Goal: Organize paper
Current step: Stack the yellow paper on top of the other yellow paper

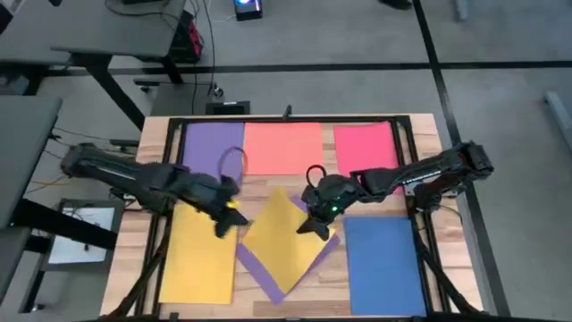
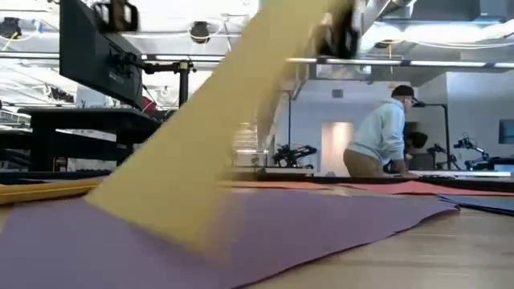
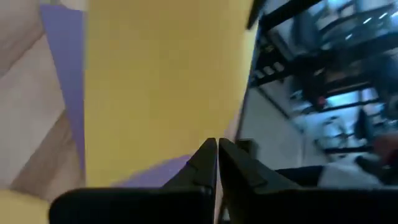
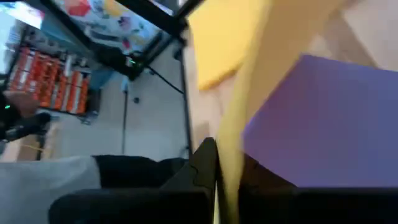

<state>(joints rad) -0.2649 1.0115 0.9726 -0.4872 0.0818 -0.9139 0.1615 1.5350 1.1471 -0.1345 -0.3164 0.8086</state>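
1. Paper is spread over the wooden table (image 1: 429,134): purple sheet (image 1: 212,148), salmon-orange sheet (image 1: 282,146) and pink-red sheet (image 1: 365,146) are lined along the far edge.
2. A blue sheet (image 1: 382,265) is laid at the near right corner, a yellow sheet (image 1: 198,255) at the near left.
3. A tilted yellow sheet (image 1: 284,237) is held mid-table above a second purple sheet (image 1: 259,268).
4. It is pinched by the right gripper alone, jaws closed on one edge.

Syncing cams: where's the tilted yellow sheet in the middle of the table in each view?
High view: yellow sheet, table centre, between both pincers.
Low view: lifted yellow sheet, slanting up from left of centre.
Left wrist view: it fills the centre beyond the fingers.
Right wrist view: edge-on strip at the fingers.
Shared landmark: the purple sheet under it.
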